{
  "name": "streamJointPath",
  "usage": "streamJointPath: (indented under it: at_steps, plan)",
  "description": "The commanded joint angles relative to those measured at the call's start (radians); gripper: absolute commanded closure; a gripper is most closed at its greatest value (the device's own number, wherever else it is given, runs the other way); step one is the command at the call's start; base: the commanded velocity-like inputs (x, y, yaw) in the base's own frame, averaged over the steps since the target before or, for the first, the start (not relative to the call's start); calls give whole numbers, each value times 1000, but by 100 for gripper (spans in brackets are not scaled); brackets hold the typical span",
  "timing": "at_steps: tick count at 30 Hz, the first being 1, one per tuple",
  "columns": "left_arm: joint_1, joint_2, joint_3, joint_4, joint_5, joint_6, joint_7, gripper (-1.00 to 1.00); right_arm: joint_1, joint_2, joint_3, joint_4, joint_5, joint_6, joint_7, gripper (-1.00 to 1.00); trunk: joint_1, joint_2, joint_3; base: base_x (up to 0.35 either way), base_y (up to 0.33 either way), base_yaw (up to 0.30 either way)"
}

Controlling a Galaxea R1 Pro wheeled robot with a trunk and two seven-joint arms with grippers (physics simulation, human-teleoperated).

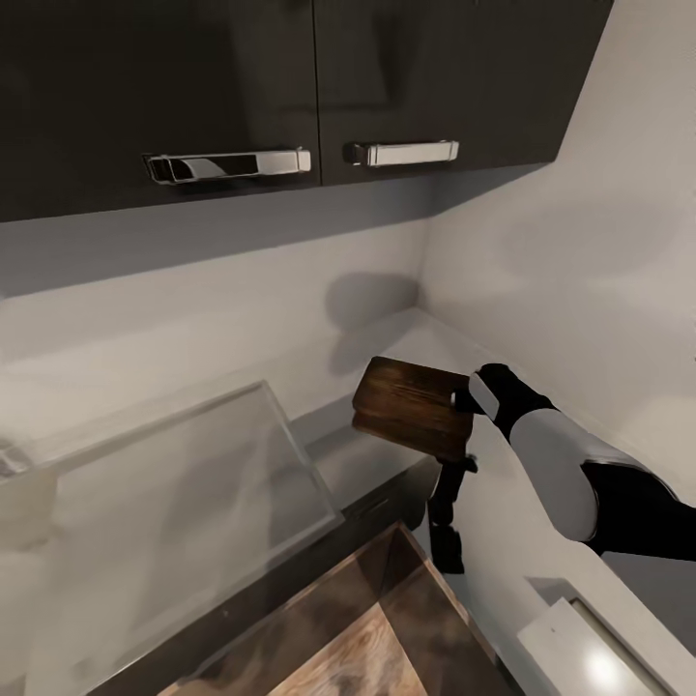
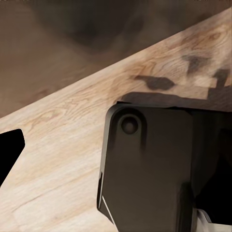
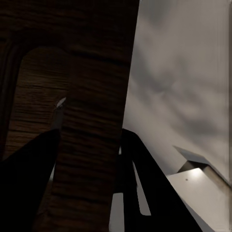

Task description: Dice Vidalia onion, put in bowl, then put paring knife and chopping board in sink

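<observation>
Right claw (image 1: 466,401) clamped on the chopping board (image 1: 411,406), holding it up in the air

Board's tilted, hanging over the grey desk (image 1: 406,338) near the wall corner, under the dark cabinets (image 1: 290,77). Left claw — can't tell its state, honestly.

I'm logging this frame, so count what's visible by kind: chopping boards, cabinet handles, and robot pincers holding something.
Chopping board: 1
Chrome cabinet handles: 2
Pincers holding something: 1, the right pincer, shut on the board's edge
Total: 4
</observation>
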Motion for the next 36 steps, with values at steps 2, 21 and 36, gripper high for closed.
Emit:
streamJointPath:
  at_steps: [2,21,36]
  plan:
    - [0,-1,2,1,3,-1,-4,-100,-1,1,-6,-1,-3,3,-5,100,1,-2,2,0,0,0]
    - [0,-1,2,9,3,0,-4,-100,-1,-1,-6,-1,-3,3,-5,100,1,-2,32,0,0,0]
    - [0,-1,2,18,2,-1,-4,-100,1,1,-6,-1,-4,3,-5,100,1,-2,56,-130,78,27]
